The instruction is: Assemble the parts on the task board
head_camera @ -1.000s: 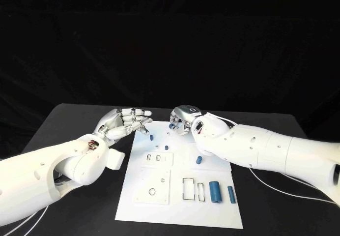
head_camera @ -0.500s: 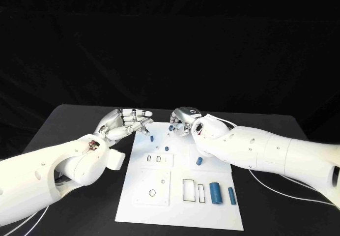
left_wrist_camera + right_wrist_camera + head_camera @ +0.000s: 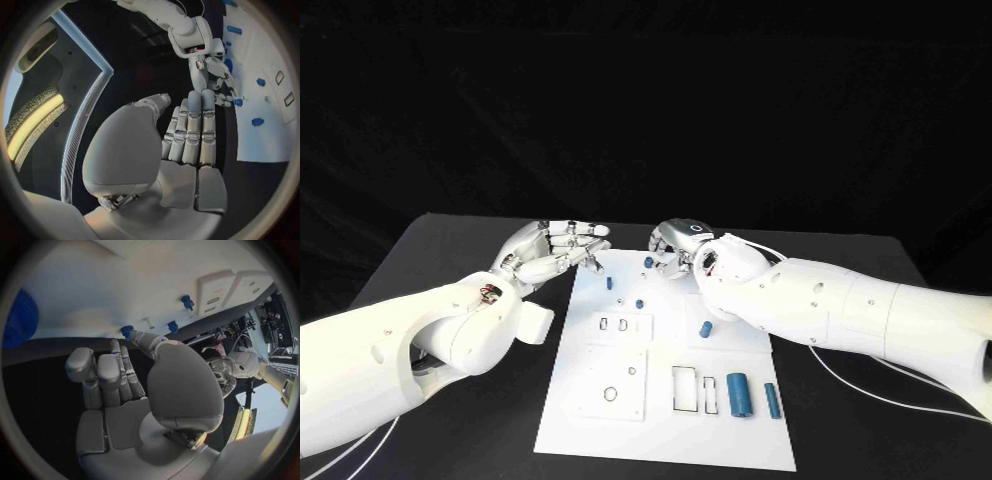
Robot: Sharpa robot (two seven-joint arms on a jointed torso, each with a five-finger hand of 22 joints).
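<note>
The left robot hand (image 3: 557, 248) hovers at the far left corner of the task board (image 3: 668, 420), its fingers curled in together. From the head view something small may sit at its fingertips, but the left wrist view shows the fingers lying side by side with no part plainly between them, so whether it holds anything cannot be told. Its place just off the board's edge suggests it waits there, or steadies, while the other arm works.

On the board, small blue parts lie scattered: one (image 3: 612, 283) near the far left edge, a smaller one (image 3: 639, 300) just behind the twin slots (image 3: 623, 323), and a short peg (image 3: 705, 326) lying loose further right. Nearer the robot, a large blue cylinder (image 3: 737, 392) and a slim blue pin (image 3: 770, 398) lie side by side next to a rectangular recess (image 3: 687, 387), probably staged there for later insertion.

The right robot hand (image 3: 681, 245) is bent down over the far middle of the board, thumb and one finger opening, having just let go of a small blue part (image 3: 127, 331). The right wrist view shows that part at the fingertip, close to the white surface, which reads as a placement just finished there. The other fingers are folded back, likely to keep clear of the neighbouring pieces.
</note>
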